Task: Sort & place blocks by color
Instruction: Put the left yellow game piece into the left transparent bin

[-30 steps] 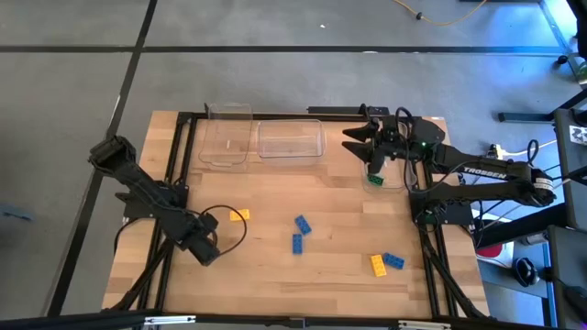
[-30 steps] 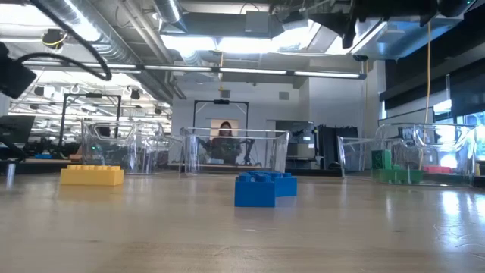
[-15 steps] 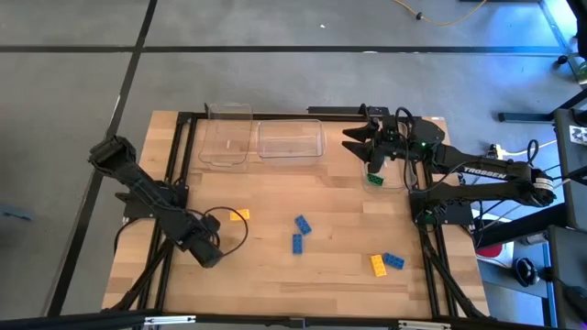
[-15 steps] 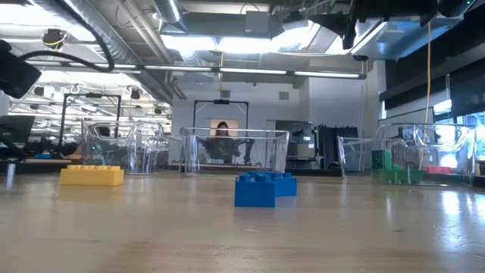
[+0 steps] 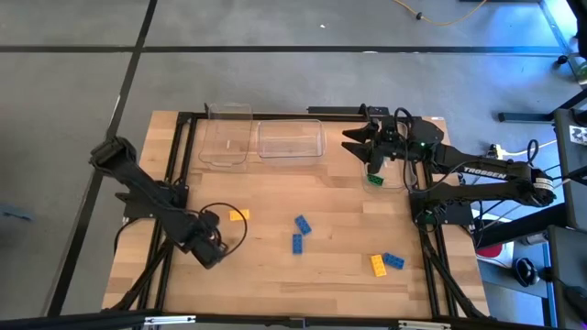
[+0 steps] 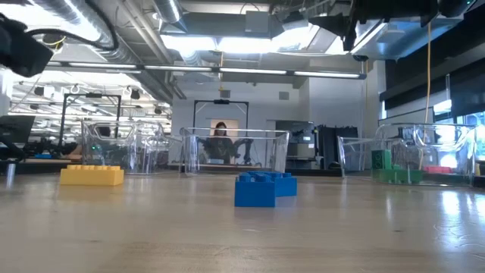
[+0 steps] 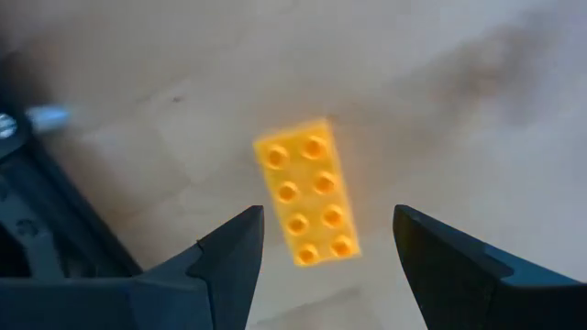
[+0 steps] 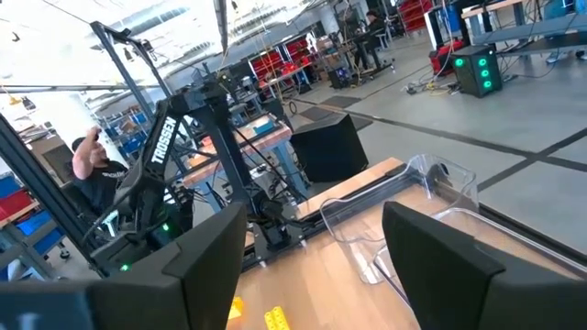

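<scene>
Left gripper (image 7: 321,252) is hovering, jaws wide, short of a yellow block (image 7: 307,203) — right gripper (image 5: 367,147), jaws wide, is waiting above a bin (image 5: 396,180)

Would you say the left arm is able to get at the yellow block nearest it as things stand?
Probably yes. The left gripper hangs open short of the yellow block, which lies flat on bare table with nothing touching it. The wrist view shows it lying ahead of the jaws, with nothing in the way.

bare wood around yellow block (image 5: 239,214), clear bins (image 5: 264,139) lining far edge, open mid-table
</scene>
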`<state>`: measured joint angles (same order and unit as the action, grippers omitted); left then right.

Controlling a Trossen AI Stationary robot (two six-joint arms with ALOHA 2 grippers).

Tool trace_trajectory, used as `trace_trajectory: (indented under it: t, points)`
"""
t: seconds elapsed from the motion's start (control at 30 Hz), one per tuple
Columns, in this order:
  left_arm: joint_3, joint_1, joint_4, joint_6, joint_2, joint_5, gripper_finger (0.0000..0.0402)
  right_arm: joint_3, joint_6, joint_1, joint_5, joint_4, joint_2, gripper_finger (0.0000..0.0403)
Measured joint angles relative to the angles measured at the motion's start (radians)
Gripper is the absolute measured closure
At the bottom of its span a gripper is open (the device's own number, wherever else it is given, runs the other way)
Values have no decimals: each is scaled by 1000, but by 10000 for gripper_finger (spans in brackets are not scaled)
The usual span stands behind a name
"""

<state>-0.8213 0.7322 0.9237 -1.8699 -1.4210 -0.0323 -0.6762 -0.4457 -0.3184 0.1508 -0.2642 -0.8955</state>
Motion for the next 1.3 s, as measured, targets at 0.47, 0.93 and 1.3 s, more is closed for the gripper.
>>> trace_trajectory:
  t: [0.47,0.93,1.3]
  points:
    - [61,0,-96,-206,-124,20,167,0,4,-1,0,0,0,144]
    - [83,-22,-189,-90,-48,-90,275,0,32,0,0,7,0,144]
    - [-10,-164,-278,563,387,-659,274,0,-2,18,65,6,-4,144]
